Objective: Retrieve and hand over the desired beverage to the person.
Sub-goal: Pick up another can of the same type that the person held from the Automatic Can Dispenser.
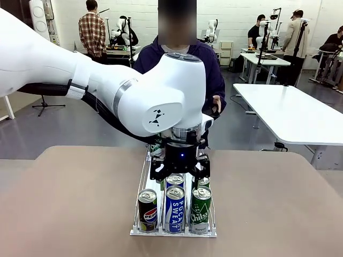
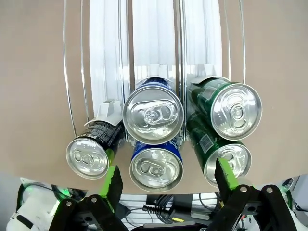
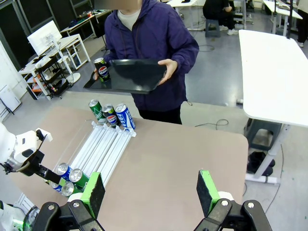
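The left fingers (image 2: 113, 183) are spread wide with nothing held, hanging straight down over the near end of the wire rack (image 1: 140, 179) that sits on the bench (image 1: 69, 198). From the left wrist, their green pads stand on either side of the rack's middle lane, framing the front Pocari Sweat can (image 2: 156, 167), with the second Pocari Sweat can (image 2: 153, 114) just behind it in the same lane. I cannot tell whether the pads touch any can. Beside that lane, a lone black Pepsi can (image 2: 89, 156) stands at the near end of one outer lane. Two green cans (image 2: 236, 111) stand one behind the other in the opposite outer lane. The lanes behind these cans are bare white. At the rack's far end, the right wrist view shows three more cans (image 3: 110, 115) standing side by side: one green, one Pepsi, one blue. The person (image 3: 154, 43), in a dark purple hooded jacket, stands just beyond that far end and holds a black tray (image 3: 137, 77) in both hands. Another Pepsi can, the tray can (image 3: 101, 68), stands upright on it. The right fingers (image 3: 94, 192) are also wide apart and empty, high above the bench and well off to the side of the rack.
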